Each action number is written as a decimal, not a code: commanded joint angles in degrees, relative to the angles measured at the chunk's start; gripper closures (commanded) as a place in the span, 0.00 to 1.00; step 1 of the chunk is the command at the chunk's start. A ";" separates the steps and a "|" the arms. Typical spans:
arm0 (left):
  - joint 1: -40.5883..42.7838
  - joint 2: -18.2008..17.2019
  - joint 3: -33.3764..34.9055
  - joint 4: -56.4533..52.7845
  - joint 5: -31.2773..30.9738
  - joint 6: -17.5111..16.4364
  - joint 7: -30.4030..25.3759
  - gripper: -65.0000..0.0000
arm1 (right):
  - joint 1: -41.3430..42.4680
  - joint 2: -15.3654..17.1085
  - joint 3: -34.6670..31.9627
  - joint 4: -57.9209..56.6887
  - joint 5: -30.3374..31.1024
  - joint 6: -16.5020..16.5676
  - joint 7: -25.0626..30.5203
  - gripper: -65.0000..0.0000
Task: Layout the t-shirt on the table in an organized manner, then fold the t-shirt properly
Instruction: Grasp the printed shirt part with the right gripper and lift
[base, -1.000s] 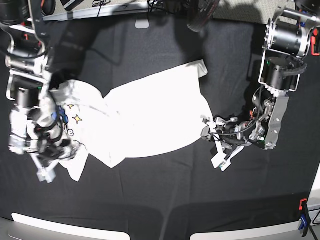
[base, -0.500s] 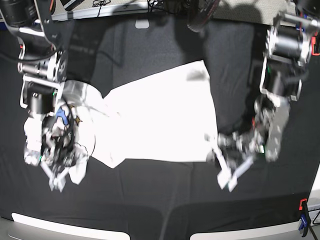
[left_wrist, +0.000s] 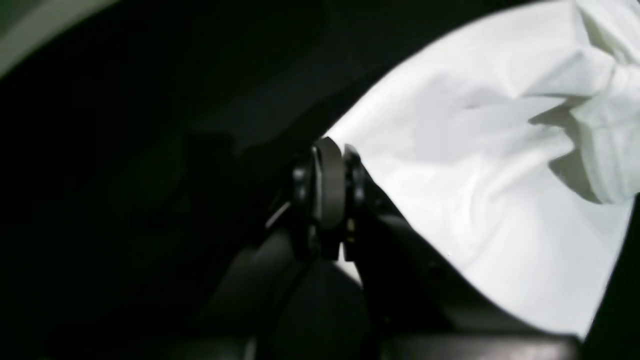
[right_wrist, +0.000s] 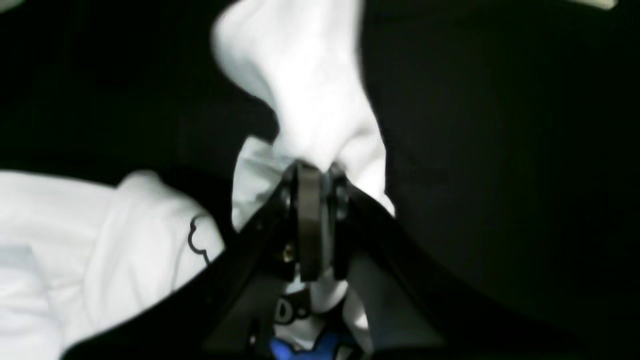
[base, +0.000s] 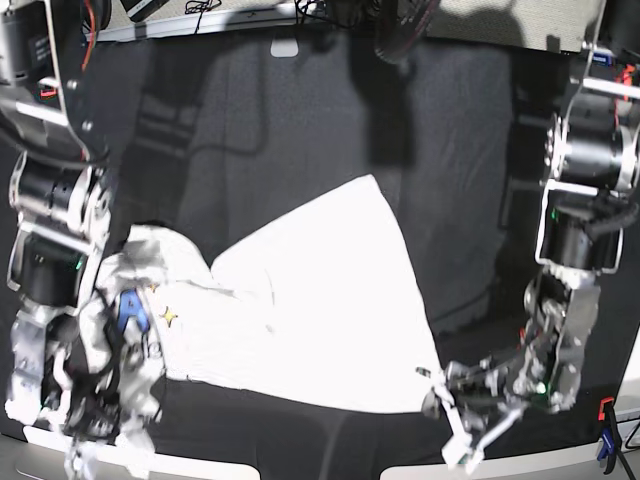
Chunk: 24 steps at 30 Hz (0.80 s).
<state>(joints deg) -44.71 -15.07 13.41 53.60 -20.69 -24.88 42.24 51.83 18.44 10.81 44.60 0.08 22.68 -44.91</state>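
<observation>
While the shirt (base: 300, 310) lies spread across the black table (base: 300, 120), mostly plain white side up with a star and a blue mark showing at its bunched end, both grippers are clamped on it. At the flat hem corner the left gripper (left_wrist: 327, 150) has its jaws pressed together on the cloth's edge, and the fabric fans out smooth from that pinch. The right gripper (right_wrist: 312, 172) is closed on a gathered wad of cloth at the crumpled end, with outlined lettering and blue print just below the jaws.
</observation>
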 joint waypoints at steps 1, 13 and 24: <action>-2.51 -0.20 -0.28 0.98 -0.42 0.02 -1.07 1.00 | 3.02 0.61 0.04 1.11 0.52 0.04 1.11 1.00; -1.64 -0.20 -0.28 1.01 -2.08 -0.17 1.25 1.00 | 3.30 -0.42 0.04 1.09 19.28 7.61 -8.92 0.53; -1.49 -0.20 -0.28 1.01 -2.05 -0.17 1.25 1.00 | -8.26 -10.88 -17.68 0.92 3.37 14.82 0.20 0.55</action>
<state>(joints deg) -43.81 -15.07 13.41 53.60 -21.98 -25.08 44.86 40.38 6.66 -7.66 44.42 2.83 37.63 -45.91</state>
